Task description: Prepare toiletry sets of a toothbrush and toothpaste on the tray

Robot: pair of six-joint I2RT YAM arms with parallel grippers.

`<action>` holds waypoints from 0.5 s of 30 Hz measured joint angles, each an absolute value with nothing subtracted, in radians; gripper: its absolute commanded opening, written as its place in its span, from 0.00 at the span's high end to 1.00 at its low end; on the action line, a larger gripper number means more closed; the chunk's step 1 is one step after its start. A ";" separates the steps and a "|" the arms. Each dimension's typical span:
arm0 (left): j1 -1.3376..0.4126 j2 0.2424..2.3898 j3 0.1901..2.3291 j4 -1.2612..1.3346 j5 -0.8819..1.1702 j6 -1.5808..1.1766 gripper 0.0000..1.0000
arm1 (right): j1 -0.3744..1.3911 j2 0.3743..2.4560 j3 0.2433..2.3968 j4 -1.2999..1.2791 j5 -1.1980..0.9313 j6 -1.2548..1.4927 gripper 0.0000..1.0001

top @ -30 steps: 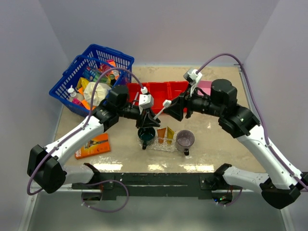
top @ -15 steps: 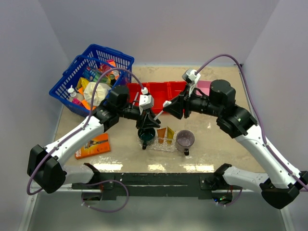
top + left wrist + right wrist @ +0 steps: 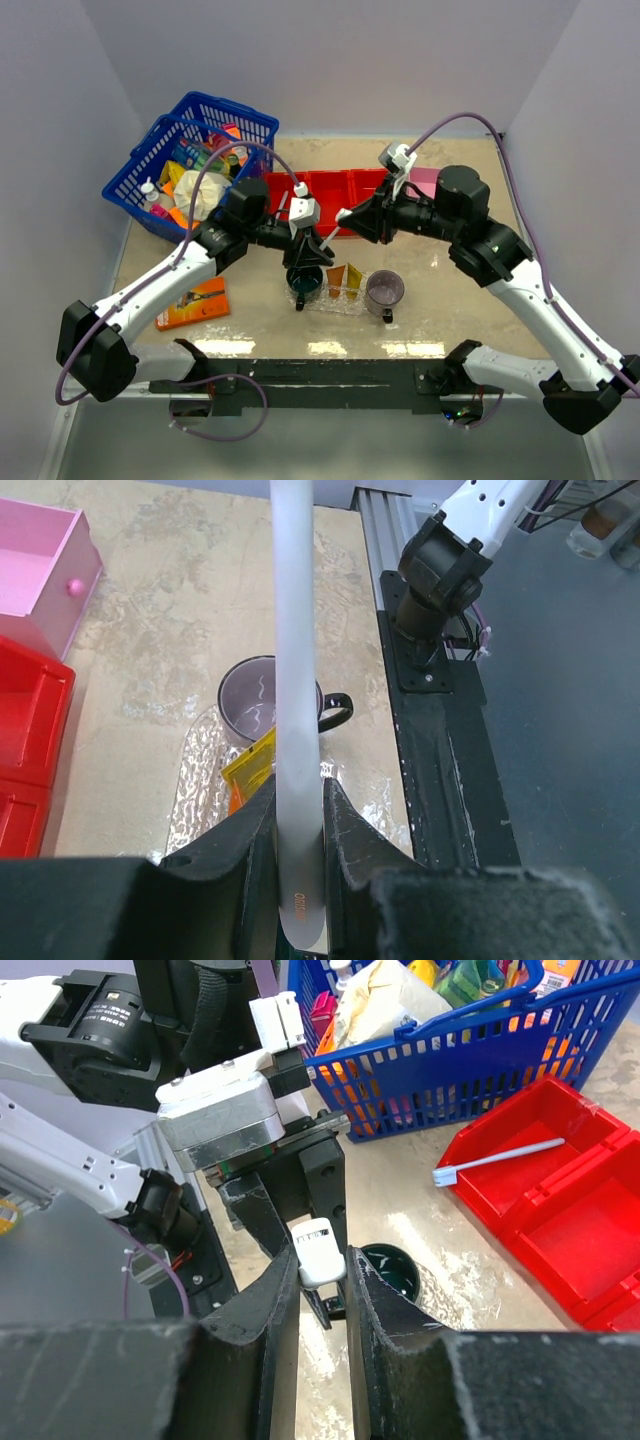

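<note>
One white toothbrush (image 3: 343, 214) is held by both grippers above the table. My left gripper (image 3: 308, 250) is shut on its handle (image 3: 295, 630); my right gripper (image 3: 353, 219) is shut on its head end (image 3: 321, 1250). Below them lies the clear bumpy tray (image 3: 340, 302), which holds an orange tube (image 3: 335, 280) and a yellow-orange tube (image 3: 355, 280). The tray (image 3: 203, 780) and the yellow-orange tube (image 3: 250, 765) also show in the left wrist view. A second white toothbrush (image 3: 500, 1160) lies in the red bin (image 3: 560, 1200).
A dark green cup (image 3: 303, 283) stands left of the tray and a purple cup (image 3: 385, 288) right of it. The red bin (image 3: 330, 187), pink box (image 3: 425, 182) and full blue basket (image 3: 195, 160) stand behind. An orange razor pack (image 3: 192, 301) lies front left.
My right gripper has moved a little left, closer to the left gripper, and now sits around the toothbrush head. The left arm has held still.
</note>
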State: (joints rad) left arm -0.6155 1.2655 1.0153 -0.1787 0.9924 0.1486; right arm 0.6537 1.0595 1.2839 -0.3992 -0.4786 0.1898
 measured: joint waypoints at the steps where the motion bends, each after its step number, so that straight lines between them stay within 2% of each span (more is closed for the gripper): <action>1: -0.616 1.266 1.015 -0.176 0.992 0.148 0.79 | 0.653 1.060 1.283 -0.396 -0.480 0.190 0.96; 3: -0.616 1.266 1.015 -0.171 0.992 0.142 0.67 | 0.653 1.057 1.279 -0.387 -0.481 0.189 0.98; 4: -0.616 1.266 1.015 -0.170 0.991 0.139 0.52 | 0.653 1.054 1.274 -0.382 -0.482 0.189 0.98; 7: -0.616 1.266 1.015 -0.149 0.987 0.130 0.30 | 0.654 1.044 1.261 -0.381 -0.482 0.190 0.99; 10: -0.616 1.265 1.015 -0.129 0.974 0.117 0.22 | 0.654 1.035 1.252 -0.385 -0.481 0.189 1.00; 15: -0.607 1.242 1.003 -0.090 0.942 0.098 0.13 | 0.654 1.015 1.252 -0.409 -0.462 0.176 1.00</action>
State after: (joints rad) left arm -0.6075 1.2423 1.0035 -0.0902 0.9421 0.0978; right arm 0.6544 1.0145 1.2518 -0.4088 -0.4622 0.1757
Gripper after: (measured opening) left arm 0.812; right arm 0.226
